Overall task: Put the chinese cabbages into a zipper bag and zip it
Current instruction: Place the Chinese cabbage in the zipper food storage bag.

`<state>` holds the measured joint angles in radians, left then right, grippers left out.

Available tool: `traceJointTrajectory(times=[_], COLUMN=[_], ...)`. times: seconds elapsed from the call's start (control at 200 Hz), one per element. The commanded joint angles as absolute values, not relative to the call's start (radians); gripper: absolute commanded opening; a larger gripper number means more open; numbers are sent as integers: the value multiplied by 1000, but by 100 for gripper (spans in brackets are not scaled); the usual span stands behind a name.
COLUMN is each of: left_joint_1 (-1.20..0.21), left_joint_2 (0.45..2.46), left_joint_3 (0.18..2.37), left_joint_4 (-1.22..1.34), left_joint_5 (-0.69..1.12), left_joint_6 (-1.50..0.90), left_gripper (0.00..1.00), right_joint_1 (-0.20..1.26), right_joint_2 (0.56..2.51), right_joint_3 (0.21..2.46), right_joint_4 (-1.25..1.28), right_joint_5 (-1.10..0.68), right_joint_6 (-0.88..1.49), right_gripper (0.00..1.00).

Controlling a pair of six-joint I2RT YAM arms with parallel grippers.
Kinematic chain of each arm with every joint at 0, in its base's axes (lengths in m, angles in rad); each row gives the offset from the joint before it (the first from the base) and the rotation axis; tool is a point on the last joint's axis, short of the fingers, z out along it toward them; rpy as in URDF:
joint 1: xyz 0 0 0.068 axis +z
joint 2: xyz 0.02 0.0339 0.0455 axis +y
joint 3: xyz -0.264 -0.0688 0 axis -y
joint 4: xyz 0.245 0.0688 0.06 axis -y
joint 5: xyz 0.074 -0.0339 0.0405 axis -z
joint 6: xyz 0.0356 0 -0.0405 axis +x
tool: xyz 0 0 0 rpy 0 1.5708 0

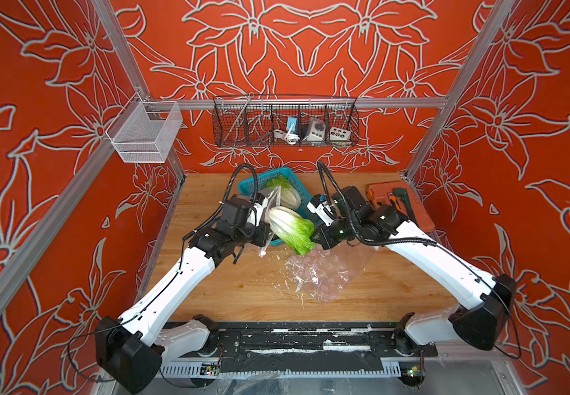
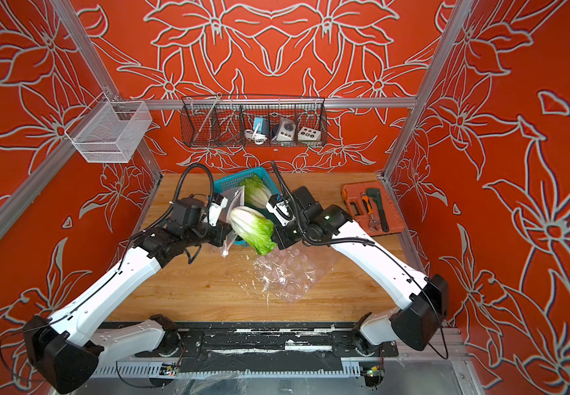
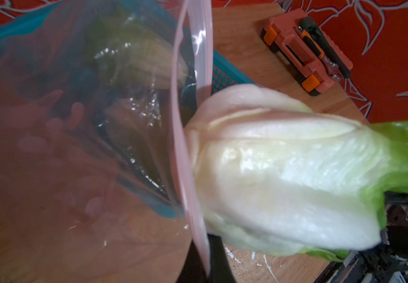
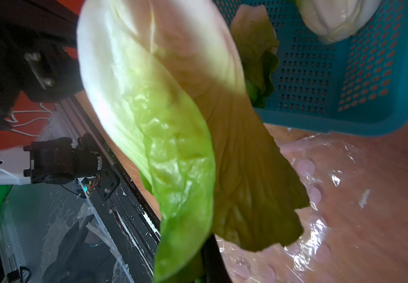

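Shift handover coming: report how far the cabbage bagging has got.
Done: no cabbage visibly bagged. In hand: right gripper grips one cabbage by its leaves, white base at the mouth of the zipper bag held by the left gripper. Left: push it in, bag the basket cabbage, zip.

Both top views look down from high above the front edge toward the back wall [image 1: 311, 51], covering the whole surface [image 1: 242, 294]. The left wrist view sits close against the zipper bag [image 3: 75, 147], facing the cabbage [image 3: 283, 171] and the orange tool case [image 3: 305, 54]. The right wrist view, equally near, faces that cabbage's leaves and the blue basket [image 4: 320, 85]; all four views share cabbage and basket.
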<state>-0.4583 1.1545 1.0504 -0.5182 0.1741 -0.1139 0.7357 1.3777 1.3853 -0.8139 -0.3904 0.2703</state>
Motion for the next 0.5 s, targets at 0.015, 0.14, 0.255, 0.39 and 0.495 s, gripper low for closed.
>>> traceJointTrajectory(times=[0.015,0.14,0.255,0.39,0.495], left_joint_1=[-510,-510,-511,-517,-536], left_joint_2=[1169,1157,1146,1160,1179], left_joint_3=[1072,1088,1097,1088,1089], left_joint_4=[-535,-567,-574,-555,-557], left_joint_5=[202,152,152,196,195], left_joint_6=[-86,-72,-70,-72,-56], left_gripper=[0,0,0,0,0], right_joint_1=[729,699,693,706,723], right_joint_2=[1341,1317,1326,1347,1346], right_joint_3=[1350,1308,1287,1304,1343], right_joint_4=[-772,-754,-726,-699,-694], right_joint_5=[-387,-403,-437,-480,-546], right_joint_6=[253,259,262,261,245], right_gripper=[0,0,0,0,0])
